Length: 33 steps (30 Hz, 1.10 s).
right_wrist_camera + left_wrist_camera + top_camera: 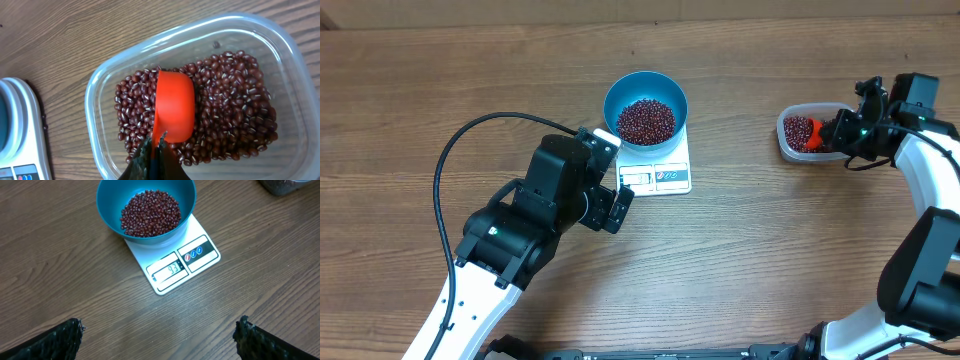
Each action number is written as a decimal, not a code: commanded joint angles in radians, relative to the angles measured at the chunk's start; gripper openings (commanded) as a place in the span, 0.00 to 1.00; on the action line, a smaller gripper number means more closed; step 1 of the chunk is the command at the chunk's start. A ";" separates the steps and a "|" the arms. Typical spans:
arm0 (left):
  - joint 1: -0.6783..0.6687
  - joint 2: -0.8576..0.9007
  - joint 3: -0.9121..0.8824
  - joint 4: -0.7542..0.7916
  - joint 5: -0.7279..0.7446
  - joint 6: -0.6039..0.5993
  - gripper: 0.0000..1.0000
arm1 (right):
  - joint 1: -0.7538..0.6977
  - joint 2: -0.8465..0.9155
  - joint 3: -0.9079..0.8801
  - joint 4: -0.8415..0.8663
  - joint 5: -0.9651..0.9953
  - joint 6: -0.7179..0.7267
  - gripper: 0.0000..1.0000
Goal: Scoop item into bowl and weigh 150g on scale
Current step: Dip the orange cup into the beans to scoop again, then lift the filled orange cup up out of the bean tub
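Hovering above the wooden table, left gripper has jaws spread wide, empty; scale carries the blue bowl; clear tub sits well to its right; right gripper clamps the orange scoop in the tub; beans lie in both bowl and tub.

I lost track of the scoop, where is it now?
In the overhead view the scoop is in the clear tub of beans at the table's right side, gripped by the right pincer, right of the scale.
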State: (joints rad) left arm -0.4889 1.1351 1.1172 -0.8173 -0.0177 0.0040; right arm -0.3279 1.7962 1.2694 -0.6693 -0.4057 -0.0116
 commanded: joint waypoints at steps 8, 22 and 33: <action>0.006 -0.009 0.013 0.002 0.015 0.016 1.00 | -0.017 0.117 -0.014 0.002 -0.098 -0.004 0.04; 0.006 -0.010 0.013 0.002 0.015 0.016 1.00 | -0.091 0.134 -0.014 -0.007 -0.159 0.003 0.04; 0.006 -0.010 0.013 0.002 0.015 0.016 1.00 | -0.158 0.134 -0.014 -0.029 -0.416 -0.093 0.04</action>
State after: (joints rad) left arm -0.4889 1.1351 1.1172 -0.8173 -0.0177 0.0040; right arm -0.4683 1.9182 1.2678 -0.6876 -0.7361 -0.0582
